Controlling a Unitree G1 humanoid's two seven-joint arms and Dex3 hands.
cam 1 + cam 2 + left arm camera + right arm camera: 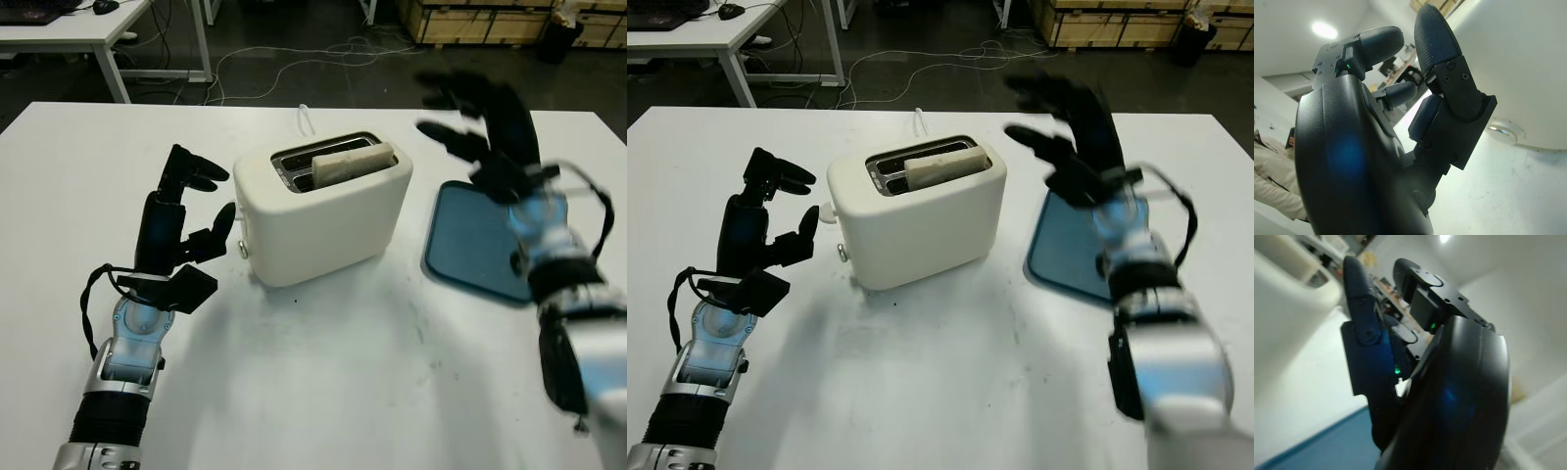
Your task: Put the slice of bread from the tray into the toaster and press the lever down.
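— What was the room like?
— A matte white table, cables on the dark floor.
— And the bread?
— The pale slice stood in the rounded cream toaster; the blue tray lay bare. The left hand beside the toaster and the raised right hand held nothing.

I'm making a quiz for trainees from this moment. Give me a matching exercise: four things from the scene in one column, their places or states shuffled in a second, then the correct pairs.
1. slice of bread
2. blue tray
3. left hand
4. right hand

A. raised above the table, holding nothing
B. standing in the toaster slot
C. open, beside the toaster's lever side
D. bare, on the table

Pairs: 1-B, 2-D, 3-C, 4-A
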